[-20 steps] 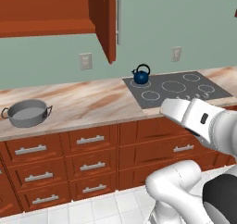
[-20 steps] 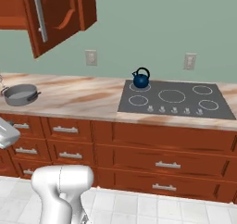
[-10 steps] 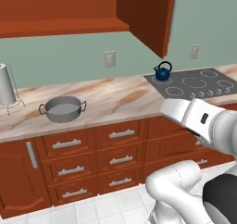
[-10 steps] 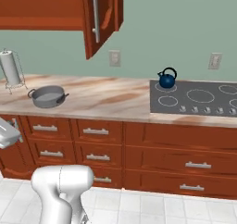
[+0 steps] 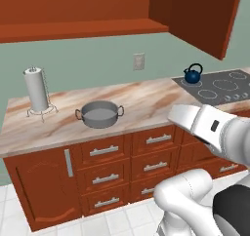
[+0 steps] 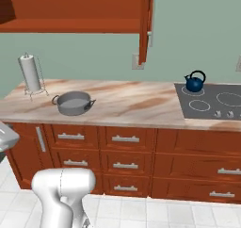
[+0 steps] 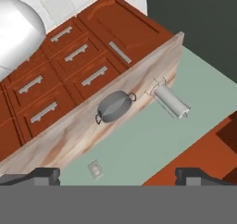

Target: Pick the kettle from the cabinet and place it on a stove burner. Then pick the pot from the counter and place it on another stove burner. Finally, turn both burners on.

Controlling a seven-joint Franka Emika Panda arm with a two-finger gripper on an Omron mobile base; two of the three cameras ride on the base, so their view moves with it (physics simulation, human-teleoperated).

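The grey pot [image 5: 99,114] [image 6: 73,102] sits lidless on the marble counter [image 5: 146,98] [image 6: 132,100], left of the middle. The small dark-blue kettle [image 5: 193,74] [image 6: 195,82] stands on the back-left burner of the dark cooktop [image 5: 222,88] [image 6: 221,104] at the right. Above, the reddish-brown cabinet [image 5: 88,28] [image 6: 70,24] has its door [image 5: 205,15] [image 6: 145,24] swung out. In the hand view my gripper [image 7: 118,175] is open and holds nothing. It hangs well back from the counter [image 7: 65,135] and looks at the pot [image 7: 114,106] from a distance.
A white paper-towel roll [image 5: 37,89] [image 6: 30,74] [image 7: 171,102] stands on its wire holder left of the pot. A wall outlet [image 5: 139,61] [image 7: 95,169] is behind the counter. Drawers with silver bar handles [image 5: 105,151] [image 6: 113,138] run below it. The floor is white tile.
The whole scene has slid to the right in both base views, so the base has driven left. The pot has come nearer the middle and the paper-towel roll into view at the left; the things themselves have not moved.
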